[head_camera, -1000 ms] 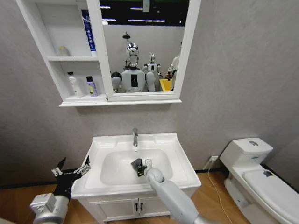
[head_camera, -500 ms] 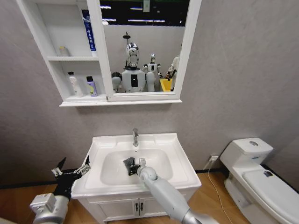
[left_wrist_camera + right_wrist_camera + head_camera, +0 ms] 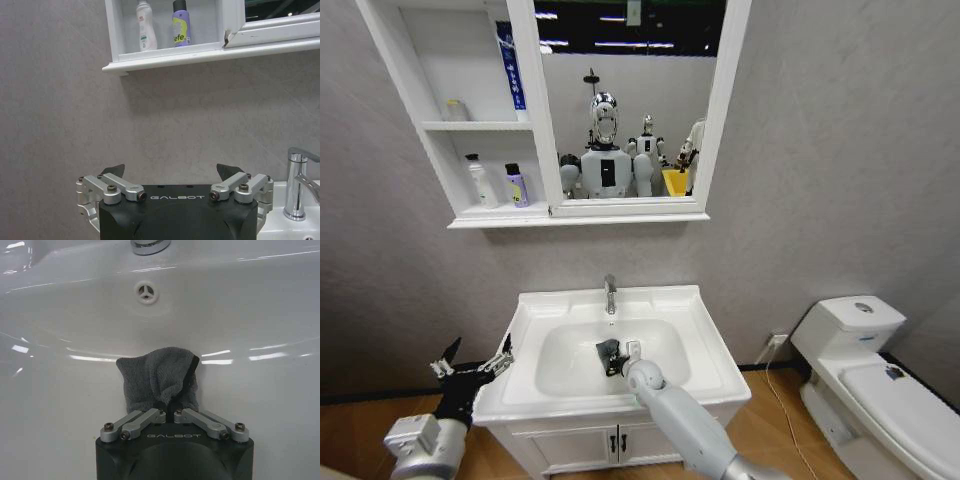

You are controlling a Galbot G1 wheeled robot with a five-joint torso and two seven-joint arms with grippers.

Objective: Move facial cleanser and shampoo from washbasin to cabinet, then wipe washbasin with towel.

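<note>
My right gripper is down in the oval bowl of the white washbasin, shut on the dark grey towel. In the right wrist view the bunched towel is pressed against the bowl's wall below the overflow hole, pinched at the right gripper. A white bottle and a purple bottle stand in the lowest cubby of the cabinet; I cannot tell which is the facial cleanser and which the shampoo. My left gripper hangs open left of the basin.
The chrome faucet stands at the bowl's back edge. A mirror joins the cabinet on the right. A white toilet is at the right. A blue tube and a small bottle sit in the upper cubbies.
The right gripper slid the towel left across the bowl, then back a little to the right. The left arm has stayed still.
</note>
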